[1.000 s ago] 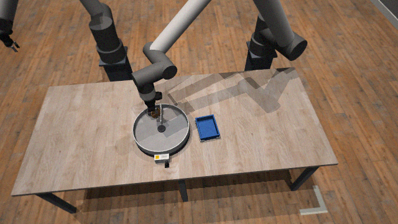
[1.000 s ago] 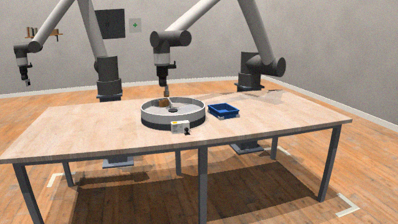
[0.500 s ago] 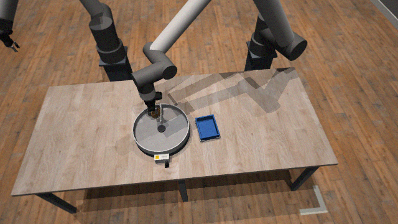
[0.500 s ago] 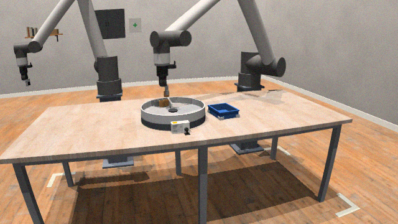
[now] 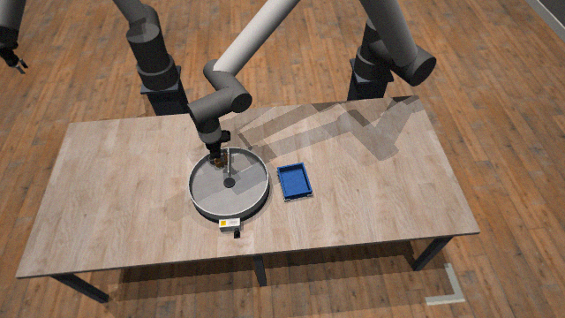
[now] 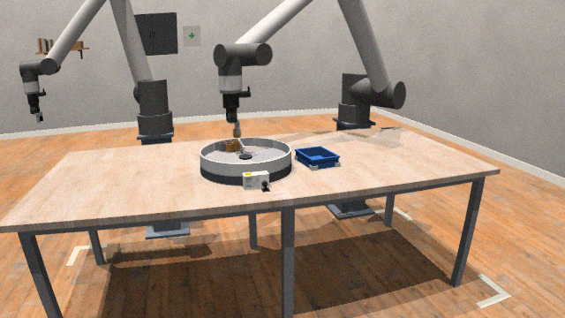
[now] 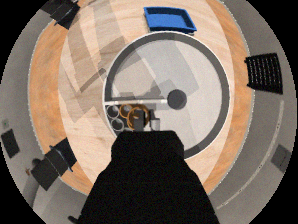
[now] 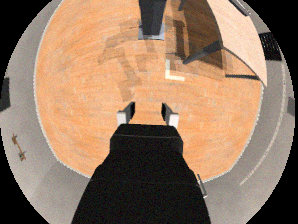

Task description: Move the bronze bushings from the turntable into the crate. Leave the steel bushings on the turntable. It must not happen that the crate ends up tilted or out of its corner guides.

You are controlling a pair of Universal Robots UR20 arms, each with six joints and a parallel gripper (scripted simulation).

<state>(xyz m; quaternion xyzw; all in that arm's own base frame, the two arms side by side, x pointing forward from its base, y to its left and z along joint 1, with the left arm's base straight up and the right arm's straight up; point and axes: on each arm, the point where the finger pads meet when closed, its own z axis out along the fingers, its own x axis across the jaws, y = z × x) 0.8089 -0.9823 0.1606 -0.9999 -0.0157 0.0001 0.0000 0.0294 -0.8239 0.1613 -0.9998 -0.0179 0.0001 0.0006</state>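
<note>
My left gripper [image 5: 215, 158] [image 6: 237, 127] [image 7: 147, 114] pinches a bronze bushing [image 6: 237, 132] [image 7: 129, 119] above the turntable [image 5: 227, 203] [image 6: 244, 169] [image 7: 200, 65], where more bronze [image 6: 231, 146] [image 7: 121, 112] waits among steel [image 7: 117, 124]; the crate [image 5: 296, 181] [image 6: 324, 162] [image 7: 170, 21] beside it is empty, so none is delivered.

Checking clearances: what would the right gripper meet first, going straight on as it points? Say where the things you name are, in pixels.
Probably the wooden floor [image 5: 35, 102] [image 6: 26, 155] [image 7: 45, 90] [image 8: 75, 110]; nothing shows between it and the right gripper [image 5: 22, 66] [image 6: 40, 118] [image 8: 148, 107], though the depth is unclear.
</note>
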